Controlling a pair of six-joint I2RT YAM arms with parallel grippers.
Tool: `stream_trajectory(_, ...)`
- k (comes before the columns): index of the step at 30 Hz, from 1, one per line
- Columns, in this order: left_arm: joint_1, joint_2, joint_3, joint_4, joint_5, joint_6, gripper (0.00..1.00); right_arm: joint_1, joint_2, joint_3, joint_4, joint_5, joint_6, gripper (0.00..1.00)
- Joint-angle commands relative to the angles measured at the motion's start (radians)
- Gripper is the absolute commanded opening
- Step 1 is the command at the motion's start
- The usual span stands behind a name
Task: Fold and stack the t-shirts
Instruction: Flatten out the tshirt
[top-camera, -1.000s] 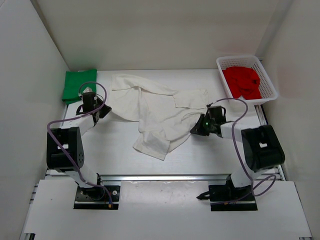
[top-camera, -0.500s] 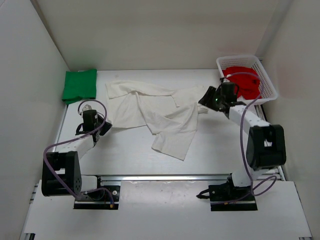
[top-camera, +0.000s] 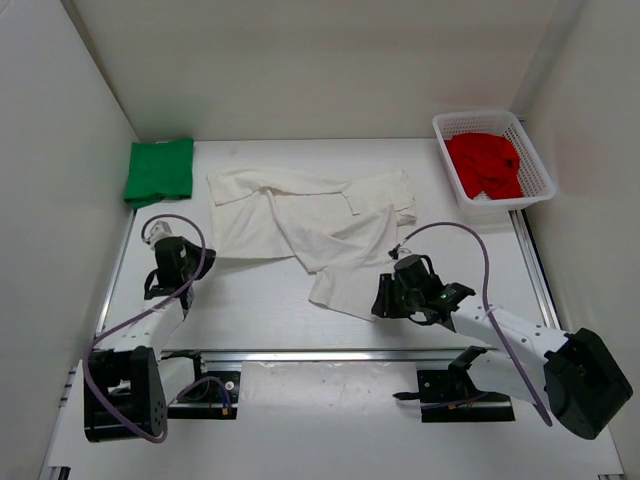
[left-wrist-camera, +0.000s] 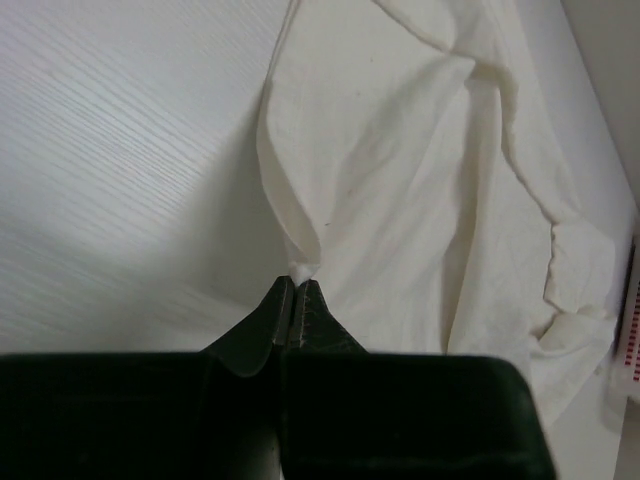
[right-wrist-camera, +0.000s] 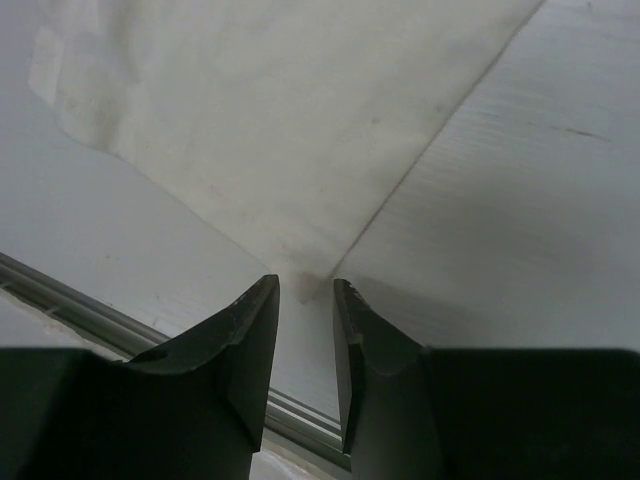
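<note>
The off-white t-shirt (top-camera: 300, 225) lies spread and creased in the middle of the table. My left gripper (top-camera: 198, 260) is shut on a pinched fold at its near-left edge, seen close up in the left wrist view: gripper (left-wrist-camera: 298, 285), shirt (left-wrist-camera: 400, 180). My right gripper (top-camera: 376, 305) is low at the shirt's near corner. In the right wrist view its jaws (right-wrist-camera: 306, 290) stand open, with the corner of the shirt (right-wrist-camera: 280, 120) lying between the tips. The green t-shirt (top-camera: 158, 170) lies folded at the far left. The red t-shirt (top-camera: 485, 165) sits crumpled in the basket.
A white mesh basket (top-camera: 440, 125) stands at the far right corner. White walls close in the table on three sides. A metal rail (top-camera: 320, 352) runs along the near edge, just below the right gripper, and shows in the right wrist view as the rail (right-wrist-camera: 60, 290).
The right arm swung from the shirt's right edge up to its right end, then back and down to the shirt's near corner. The left gripper drew its edge toward the near left, spreading the shirt flatter.
</note>
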Motion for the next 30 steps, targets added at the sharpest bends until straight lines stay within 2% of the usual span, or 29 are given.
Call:
stream_trajectory(1, 0.082, -0.028, -0.041, 0.05, 0.072, -0.006, 0.0, 0.007, -0.046, -0.013, -0.037, 0.078, 0.055, 0.27)
stream_trajectory(3, 0.116, -0.011, -0.072, 0.09, 0.129, -0.031, 0.01, -0.007, -0.052, -0.01, -0.048, 0.066, 0.054, 0.28)
stream_trajectory(6, 0.132, 0.047, -0.072, 0.084, 0.15, -0.028, 0.0, -0.004, -0.064, -0.002, -0.098, 0.072, 0.055, 0.36)
stream_trajectory(9, 0.118, 0.078, -0.058, 0.076, 0.143, -0.031, 0.0, -0.022, -0.069, -0.037, -0.074, 0.036, 0.075, 0.44)
stream_trajectory(12, 0.112, 0.055, -0.063, 0.066, 0.115, -0.042, 0.0, 0.004, -0.037, -0.025, -0.039, 0.047, 0.097, 0.44)
stream_trajectory(16, 0.027, -0.012, -0.042, 0.023, 0.015, -0.011, 0.0, 0.046, 0.069, 0.015, -0.034, 0.096, 0.082, 0.44)
stream_trajectory(22, 0.018, -0.023, -0.049, 0.03, 0.035, -0.017, 0.0, 0.119, 0.155, 0.088, -0.118, 0.207, 0.092, 0.36)
stream_trajectory(30, -0.017, -0.049, -0.046, 0.026, 0.003, -0.023, 0.0, 0.132, 0.251, 0.147, -0.241, 0.2, 0.094, 0.34)
